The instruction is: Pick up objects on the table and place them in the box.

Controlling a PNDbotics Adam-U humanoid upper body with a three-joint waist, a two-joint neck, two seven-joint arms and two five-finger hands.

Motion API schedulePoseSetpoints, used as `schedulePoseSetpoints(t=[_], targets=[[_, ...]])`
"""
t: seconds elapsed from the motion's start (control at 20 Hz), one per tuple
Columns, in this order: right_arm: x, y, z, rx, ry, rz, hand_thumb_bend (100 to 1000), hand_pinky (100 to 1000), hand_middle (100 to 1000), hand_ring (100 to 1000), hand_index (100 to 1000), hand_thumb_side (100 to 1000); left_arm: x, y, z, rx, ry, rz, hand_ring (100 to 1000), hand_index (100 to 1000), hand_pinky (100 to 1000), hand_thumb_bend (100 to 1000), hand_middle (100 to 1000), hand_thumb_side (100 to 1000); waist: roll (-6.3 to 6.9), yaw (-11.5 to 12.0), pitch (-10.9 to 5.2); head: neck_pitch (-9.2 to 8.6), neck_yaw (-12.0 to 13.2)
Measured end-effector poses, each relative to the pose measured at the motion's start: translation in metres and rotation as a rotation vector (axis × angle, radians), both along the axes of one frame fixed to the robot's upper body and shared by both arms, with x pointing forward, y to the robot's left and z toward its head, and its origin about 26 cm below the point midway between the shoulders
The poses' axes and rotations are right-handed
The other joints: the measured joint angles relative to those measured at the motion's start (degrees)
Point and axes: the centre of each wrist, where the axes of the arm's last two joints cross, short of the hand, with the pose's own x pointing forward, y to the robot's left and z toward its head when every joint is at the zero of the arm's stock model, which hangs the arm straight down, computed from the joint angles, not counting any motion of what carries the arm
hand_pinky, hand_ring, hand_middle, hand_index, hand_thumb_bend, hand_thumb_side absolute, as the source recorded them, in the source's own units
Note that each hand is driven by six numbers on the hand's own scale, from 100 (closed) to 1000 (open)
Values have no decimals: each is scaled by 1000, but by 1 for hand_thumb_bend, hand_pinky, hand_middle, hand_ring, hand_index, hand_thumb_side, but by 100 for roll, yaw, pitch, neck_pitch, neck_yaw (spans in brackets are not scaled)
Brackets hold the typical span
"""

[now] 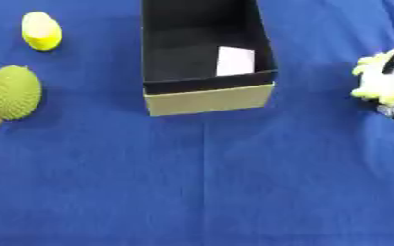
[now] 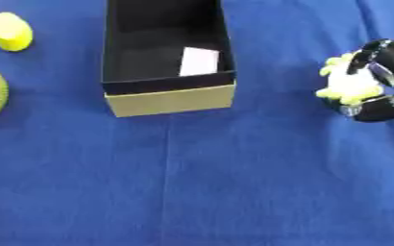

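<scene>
- Right hand [image 2: 384,91] at the right edge of the frame, black fingers curled round a pale yellow lumpy object [image 2: 345,84] — I can't make out what it is.
- Risk here, I'd say: the object bulges out of the grasp on the box side, so it could slip free on the carry.
- Another: a low swing could clip the box's near wall and shove it.
- The box [image 1: 209,98] sits upper centre, open, dark inside, holding only a white card [image 1: 235,61].
- Left side: spiky green fruit [image 1: 11,92], yellow fruit [image 1: 42,30] in the upper left, both waiting.
- Left hand not showing.
</scene>
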Motion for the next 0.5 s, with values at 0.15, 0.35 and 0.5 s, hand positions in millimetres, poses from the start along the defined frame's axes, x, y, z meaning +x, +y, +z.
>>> schedulePoseSetpoints(t=[0.15, 0.35, 0.5], targets=[[-3, 8, 4, 13, -15, 26, 457, 837, 671, 771, 684, 618, 0, 0, 0, 0, 2, 0, 542, 809, 797, 100, 550, 607, -13, -31, -66, 2, 5], [-8, 16, 6, 20, -11, 34, 433, 832, 704, 771, 713, 656, 0, 0, 0, -1, 2, 0, 542, 809, 797, 100, 549, 604, -70, -68, -130, 3, 6], [-10, 20, 8, 22, -14, 37, 388, 822, 702, 767, 707, 605, 0, 0, 0, -2, 2, -1, 540, 808, 796, 100, 546, 602, -80, -75, -176, 3, 8]])
